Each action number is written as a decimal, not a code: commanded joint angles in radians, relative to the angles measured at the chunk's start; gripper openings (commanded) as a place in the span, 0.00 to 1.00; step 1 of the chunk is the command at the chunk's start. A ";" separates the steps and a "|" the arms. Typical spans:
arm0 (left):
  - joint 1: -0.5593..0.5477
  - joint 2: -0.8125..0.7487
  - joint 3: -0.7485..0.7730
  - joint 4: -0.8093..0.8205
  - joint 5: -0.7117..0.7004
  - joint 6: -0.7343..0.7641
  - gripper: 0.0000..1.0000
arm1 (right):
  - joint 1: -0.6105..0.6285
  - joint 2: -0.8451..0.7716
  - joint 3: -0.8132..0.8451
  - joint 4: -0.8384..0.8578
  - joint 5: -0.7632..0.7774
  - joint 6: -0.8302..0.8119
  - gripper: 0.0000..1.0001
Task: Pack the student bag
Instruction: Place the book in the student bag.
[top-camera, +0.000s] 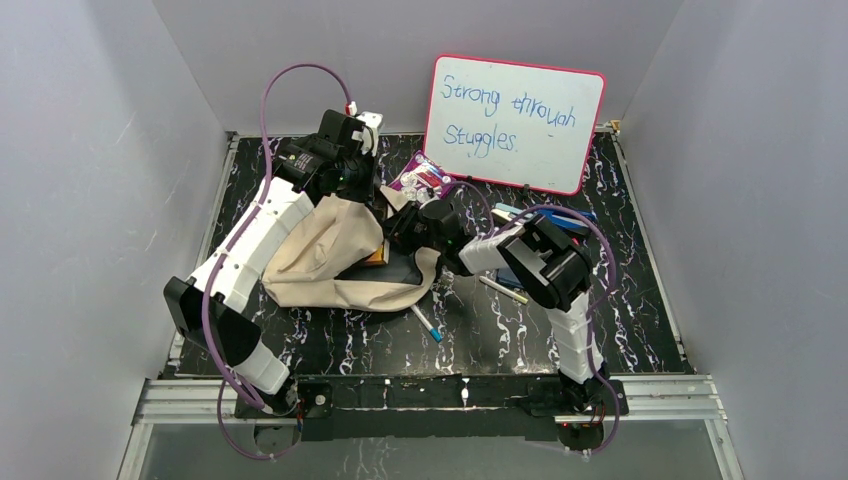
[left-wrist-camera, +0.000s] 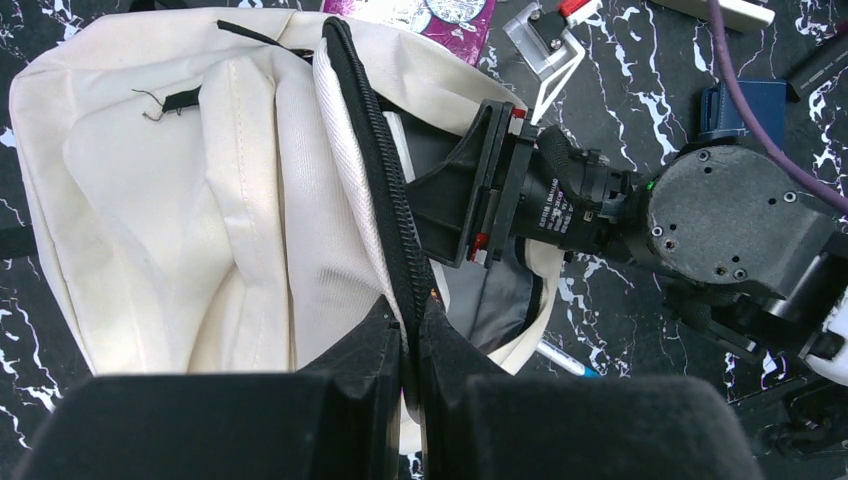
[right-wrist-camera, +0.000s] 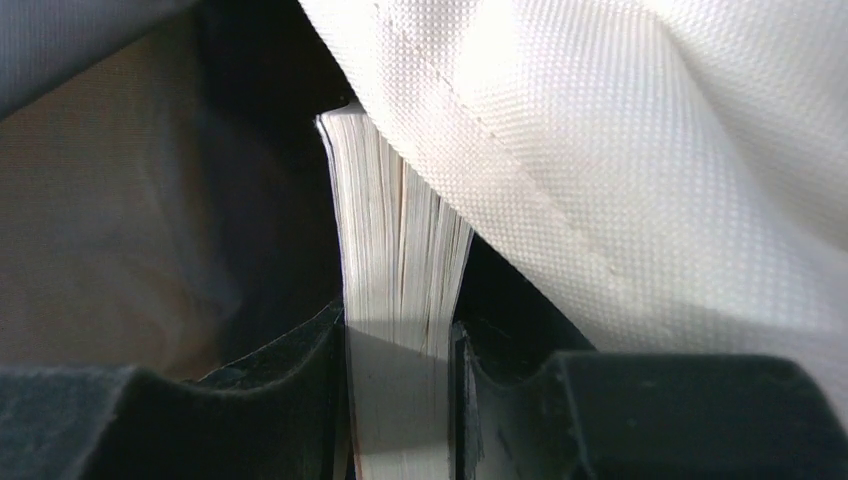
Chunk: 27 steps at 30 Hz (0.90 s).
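Grey walls close in a black marbled table (top-camera: 330, 345), with a pink-framed whiteboard (top-camera: 515, 120) propped at one o'clock. Left of centre, toward nine o'clock, the student bag (top-camera: 330, 255) lies slumped on its side, its mouth turned toward three o'clock. It looks light and wholly limp, cream canvas that folds wherever it is not held up, so the stiffer zipper band (left-wrist-camera: 375, 150) around the opening seems the sensible place to take it; the loose panels would only bunch. That is where the left gripper (left-wrist-camera: 408, 325) sits, jaws pinched tight on the zippered rim, lifting it to hold the mouth agape. From three o'clock the right gripper (right-wrist-camera: 400, 340) reaches into that mouth, jaws around the page edge of a book (right-wrist-camera: 400, 230), with pale fabric draped over it at one o'clock. How deep the book has gone I cannot tell: its cover and far end are lost in the dark lining, and the top view shows only an orange sliver inside. Straps and front pocket are mostly tucked out of sight. A purple packet (top-camera: 420, 178) peeks out at the bag's twelve o'clock, half hidden, and a blue-tipped pen (top-camera: 427, 325) lies at its five o'clock.
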 joint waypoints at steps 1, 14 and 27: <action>0.002 -0.040 0.013 0.039 0.010 -0.001 0.00 | 0.007 -0.141 0.061 -0.192 0.084 -0.144 0.47; 0.002 -0.065 -0.043 0.059 -0.009 0.001 0.00 | 0.007 -0.277 0.104 -0.663 0.208 -0.364 0.90; 0.002 -0.069 -0.053 0.062 -0.003 0.003 0.00 | 0.008 -0.281 0.120 -0.722 0.186 -0.426 0.74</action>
